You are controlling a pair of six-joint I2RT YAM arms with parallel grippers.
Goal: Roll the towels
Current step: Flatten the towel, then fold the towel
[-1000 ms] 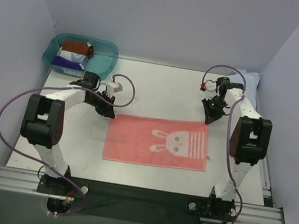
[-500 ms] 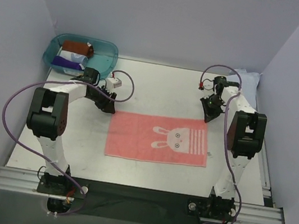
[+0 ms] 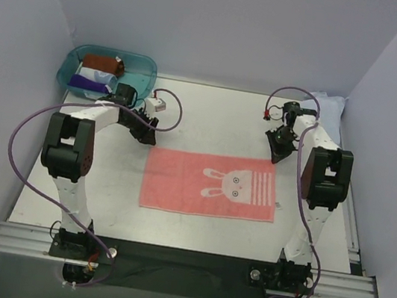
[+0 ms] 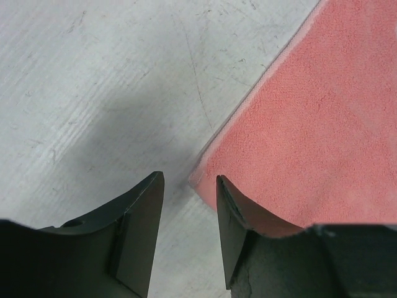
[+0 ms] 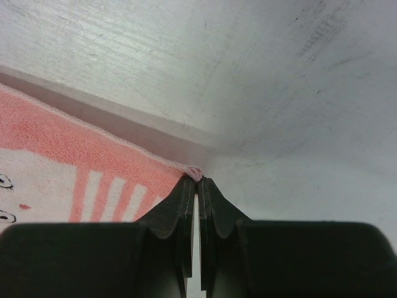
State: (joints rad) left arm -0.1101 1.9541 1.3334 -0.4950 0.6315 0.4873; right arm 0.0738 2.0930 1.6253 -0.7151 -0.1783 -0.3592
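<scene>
From above, the pink towel (image 3: pixel 210 185) lies flat in the middle of the surface (image 3: pixel 218 118). The left claw (image 3: pixel 147 138) is at its far left corner and the right claw (image 3: pixel 276 155) at its far right corner. The blue towel (image 3: pixel 329 105) sits bunched in the far right corner of the surface, well apart, and the tub (image 3: pixel 149 81) stands at the far left.

In the left wrist view, the left claw (image 4: pixel 188 186) is half wide. The towel corner lies just between the jaws and is not gripped. If the claw closes too high, I think it can miss the thin edge and pinch nothing.

In the right wrist view, the right claw (image 5: pixel 197 183) is closed on the very tip of the corner. This hold looks small. A pull may slip it free, and then the roll would probably start crooked on one side.
</scene>
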